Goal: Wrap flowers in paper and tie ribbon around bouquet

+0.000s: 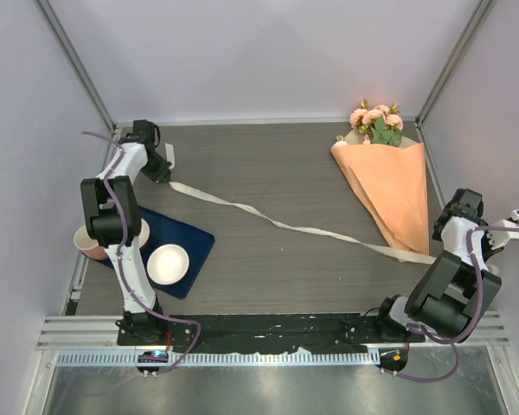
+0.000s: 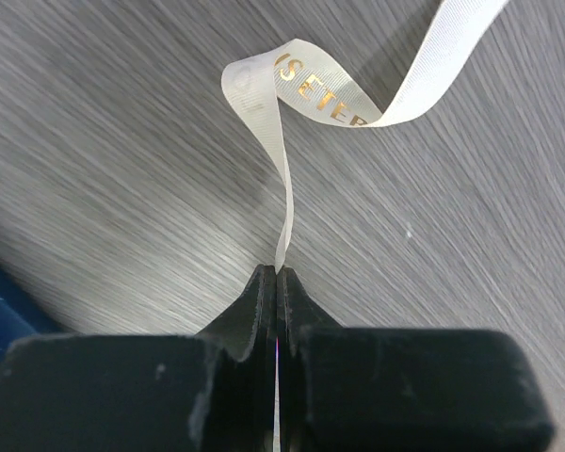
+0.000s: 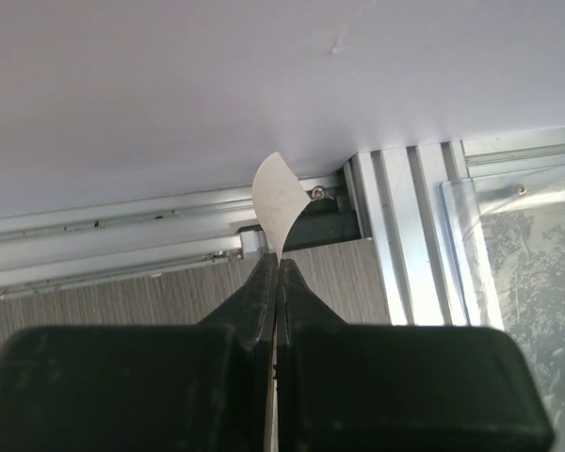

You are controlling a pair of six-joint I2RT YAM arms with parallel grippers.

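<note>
Already wrapped: flowers (image 1: 376,121) poking from the wide mouth of the paper (image 1: 396,199) cone, making a finished-looking bouquet (image 1: 387,177) that lies flat, blooms away from the arms. Not yet tied. Slack ribbon (image 1: 268,218) stretched in a loose line from far left of the bouquet across to its narrow tip, then on past it to the right; over or under that tip, impossible to tell. No loop around the cone, no knot. Pinched fully together on one ribbon end: left gripper (image 2: 277,273), well to the left of the bouquet and about level with its blooms. Likewise clamped on the other end: right gripper (image 3: 277,259), just right of the bouquet's tip, with a short curl of ribbon sticking out beyond the fingertips. Judged roughly halfway: wrapping done, tying barely begun. Left to do, probably: bring the ribbon round the cone's lower part, cross the ends, pull snug, knot. Well left of the bouquet, uninvolved: dark blue tray (image 1: 195,242) with bowls (image 1: 168,264).
</note>
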